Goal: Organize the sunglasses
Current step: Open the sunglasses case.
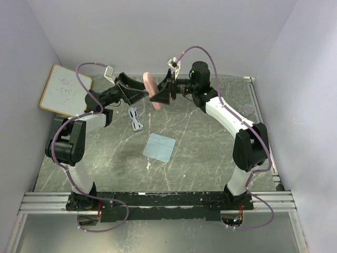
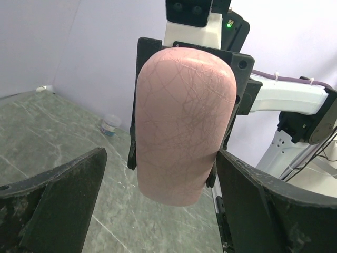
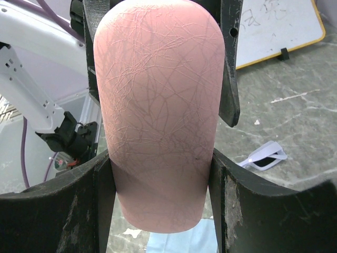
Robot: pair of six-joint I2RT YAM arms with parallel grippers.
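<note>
The pink case (image 1: pixel 152 89) hangs upright above the back of the table, and my right gripper (image 1: pixel 164 94) is shut on its lower part. In the right wrist view both fingers press the sides of the case (image 3: pixel 158 95), with the gripper (image 3: pixel 160 158) centred on it. My left gripper (image 1: pixel 138 90) stands wide open just left of the case. In the left wrist view the case (image 2: pixel 184 116) sits between the spread fingers of that gripper (image 2: pixel 160 158), with a gap on the left side. The sunglasses (image 1: pixel 136 119) lie folded on the table below the left gripper, also visible in the right wrist view (image 3: pixel 265 158).
A pale blue cloth (image 1: pixel 159 147) lies flat in the middle of the marble table (image 1: pixel 210 153); its edge shows under the case (image 3: pixel 179 243). A whiteboard (image 1: pixel 64 90) leans at the back left. A small clear cup (image 1: pixel 247 109) sits at the back right.
</note>
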